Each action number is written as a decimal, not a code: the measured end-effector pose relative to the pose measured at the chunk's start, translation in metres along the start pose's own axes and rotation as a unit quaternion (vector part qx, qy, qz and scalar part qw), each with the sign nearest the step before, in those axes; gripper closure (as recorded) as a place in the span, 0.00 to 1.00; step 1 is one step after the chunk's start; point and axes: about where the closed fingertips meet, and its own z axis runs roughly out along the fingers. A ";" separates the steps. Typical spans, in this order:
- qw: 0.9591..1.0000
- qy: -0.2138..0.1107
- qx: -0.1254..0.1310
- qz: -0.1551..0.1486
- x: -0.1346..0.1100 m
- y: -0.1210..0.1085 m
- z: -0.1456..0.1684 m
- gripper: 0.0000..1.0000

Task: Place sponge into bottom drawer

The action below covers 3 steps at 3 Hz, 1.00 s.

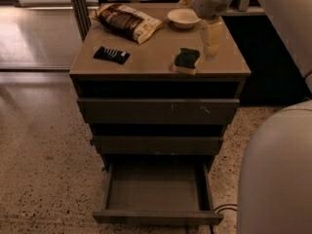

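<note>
Sponge (186,60) near cabinet top's (146,57) front edge; bottom drawer (156,217) open.
Gripper (212,45) just beside sponge, not holding it; whether it is open or closed cannot be told.

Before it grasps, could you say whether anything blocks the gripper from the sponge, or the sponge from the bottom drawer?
Nothing visible does: the gripper hovers just beside the sponge, and the bottom drawer stands open below.
</note>
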 end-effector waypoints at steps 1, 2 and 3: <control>1.000 -0.008 -0.016 -0.001 -0.003 0.002 0.018 0.00; 0.999 -0.018 -0.029 0.000 -0.006 0.006 0.034 0.00; 0.999 -0.030 -0.037 0.002 -0.009 0.010 0.048 0.00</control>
